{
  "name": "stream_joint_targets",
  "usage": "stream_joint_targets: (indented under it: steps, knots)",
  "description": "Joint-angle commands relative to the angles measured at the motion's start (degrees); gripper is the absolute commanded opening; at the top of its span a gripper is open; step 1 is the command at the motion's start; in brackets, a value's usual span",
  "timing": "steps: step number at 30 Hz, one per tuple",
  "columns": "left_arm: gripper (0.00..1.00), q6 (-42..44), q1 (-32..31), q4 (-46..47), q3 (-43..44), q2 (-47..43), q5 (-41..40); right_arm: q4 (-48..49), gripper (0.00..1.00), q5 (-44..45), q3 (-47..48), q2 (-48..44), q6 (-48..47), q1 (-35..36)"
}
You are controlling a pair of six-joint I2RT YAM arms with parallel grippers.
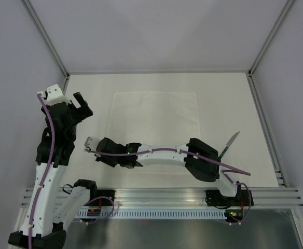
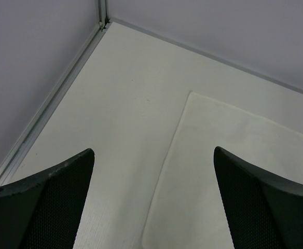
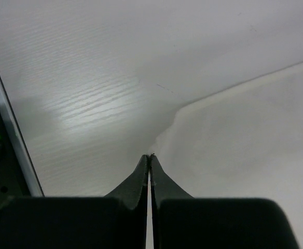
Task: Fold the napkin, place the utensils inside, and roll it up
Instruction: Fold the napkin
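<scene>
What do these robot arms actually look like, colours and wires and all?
The left arm and right arm are white segments joined by bulky black housings, a purple cable running along each. The left pincer and right pincer have black tapering fingers, the left's finely dimpled.

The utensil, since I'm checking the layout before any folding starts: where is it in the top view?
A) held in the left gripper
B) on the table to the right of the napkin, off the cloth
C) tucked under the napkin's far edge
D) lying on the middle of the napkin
B: the utensil lies on the table beyond the right edge of the flat napkin, not touching the cloth.
</scene>
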Motion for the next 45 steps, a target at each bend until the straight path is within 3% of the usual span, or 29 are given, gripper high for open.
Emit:
stream_joint_targets:
  steps: [1, 7, 16, 29, 45]
  knots:
    - [1.0, 1.6, 0.3, 2.0, -0.2, -0.7, 1.4, -1.2, 0.0, 1.2, -1.7, -4.8, -0.5, -2.7]
    - [1.0, 1.5, 0.3, 2.2, -0.2, -0.9, 2.2, -0.4, 0.01, 1.9, -6.3, -8.4, -1.8, -8.7]
    - [1.0, 0.8, 0.3, 2.5, -0.5, -1.1, 4.5, 1.3, 0.0, 2.6, -12.1, -11.7, -4.9, -24.0]
    - [1.0, 0.5, 0.4, 2.6, -0.7, -1.3, 5.9, 3.1, 0.01, 2.4, -10.1, -7.4, -6.3, -43.1]
    - [1.0, 0.5, 0.4, 2.6, -0.7, -1.1, 6.3, 4.2, 0.0, 4.0, -5.0, -0.7, -7.3, -53.3]
